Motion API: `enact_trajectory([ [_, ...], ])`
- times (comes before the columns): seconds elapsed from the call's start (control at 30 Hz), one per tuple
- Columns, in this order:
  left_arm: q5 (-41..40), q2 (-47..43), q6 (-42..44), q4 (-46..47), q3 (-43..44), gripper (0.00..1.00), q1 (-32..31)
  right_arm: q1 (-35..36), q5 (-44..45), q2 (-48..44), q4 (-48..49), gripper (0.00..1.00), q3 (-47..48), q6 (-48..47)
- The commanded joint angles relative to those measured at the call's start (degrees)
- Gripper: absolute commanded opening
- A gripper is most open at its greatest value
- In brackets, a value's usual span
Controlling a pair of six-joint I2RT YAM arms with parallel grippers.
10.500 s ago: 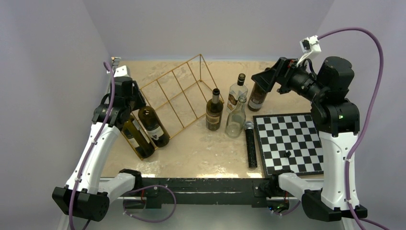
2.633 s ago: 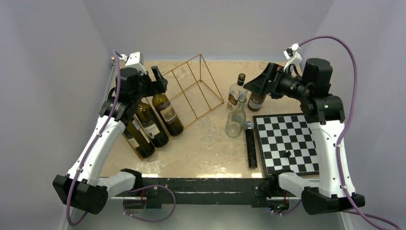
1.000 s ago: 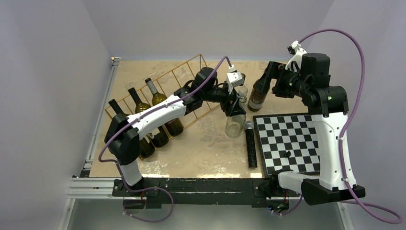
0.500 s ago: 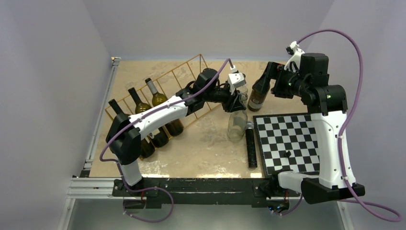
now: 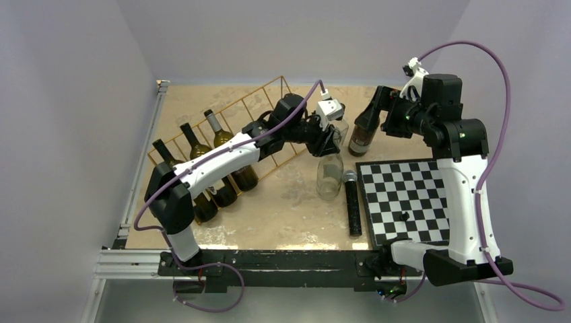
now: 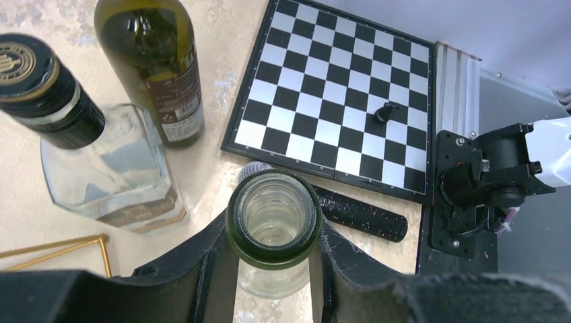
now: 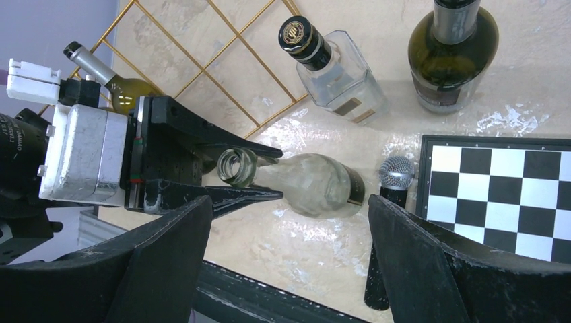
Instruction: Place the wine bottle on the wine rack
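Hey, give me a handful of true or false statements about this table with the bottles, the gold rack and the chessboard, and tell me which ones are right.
1. The left gripper is shut on the neck of the clear bottle. True.
2. The wine rack holds four bottles. False: three dark bottles lie in it.
3. The right gripper grips a bottle. False: its jaws stand wide open and hold nothing.
4. The microphone lies flat beside the chessboard. True.
5. The chessboard is covered with pieces. False: only one dark piece stands on it.
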Motion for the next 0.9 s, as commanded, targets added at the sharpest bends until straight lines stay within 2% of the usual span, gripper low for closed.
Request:
enact_trajectory([
  [0.0, -1.59, -7.09, -2.67, -0.65, 3.91, 0.0, 0.03, 0.04, -1.11, 0.15, 1.07, 0.9, 2.77, 1.31],
  [0.4, -11.43, -17.34, -4.84, -7.92, 3.44, 0.0, 3.29, -0.01, -1.97, -0.4, 2.0, 0.9, 1.75, 2.93],
  [0.67, -16.09, -22.48, -8.91, -10.84, 2.95, 0.0, 11.04, 0.01, -1.94, -1.29, 2.79, 0.9, 0.18, 3.12],
  [0.87, -23.72, -23.53, -10.61, -13.81, 2.86, 0.0, 14.77, 0.04, -1.25, -2.04, 3.04, 0.89, -1.06, 2.64],
])
